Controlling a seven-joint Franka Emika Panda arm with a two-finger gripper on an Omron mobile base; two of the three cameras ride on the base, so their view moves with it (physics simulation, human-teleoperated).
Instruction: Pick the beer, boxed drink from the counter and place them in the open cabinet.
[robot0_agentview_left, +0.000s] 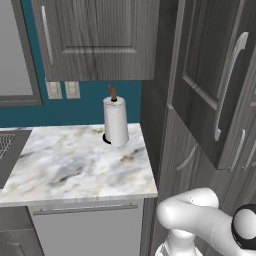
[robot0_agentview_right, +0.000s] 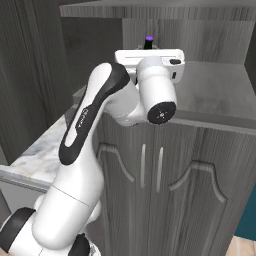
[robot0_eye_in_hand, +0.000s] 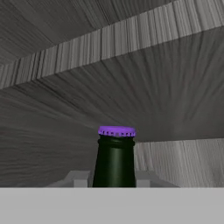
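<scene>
Now beer (robot0_eye_in_hand: 114, 162) seen dark, near-black glass, narrow neck, purple cap; no label readable. Gripper (robot0_eye_in_hand: 113, 180) closed on beer neck, inside open cabinet (robot0_agentview_right: 215, 90).

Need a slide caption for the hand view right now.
End effector shut on the beer, purple cap up, inside the dark wood-grain open cabinet.

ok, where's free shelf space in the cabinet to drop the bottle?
The open cabinet floor is bare right of the gripper, out to the side wall. Crowded only at the hand, shut on the beer.
</scene>
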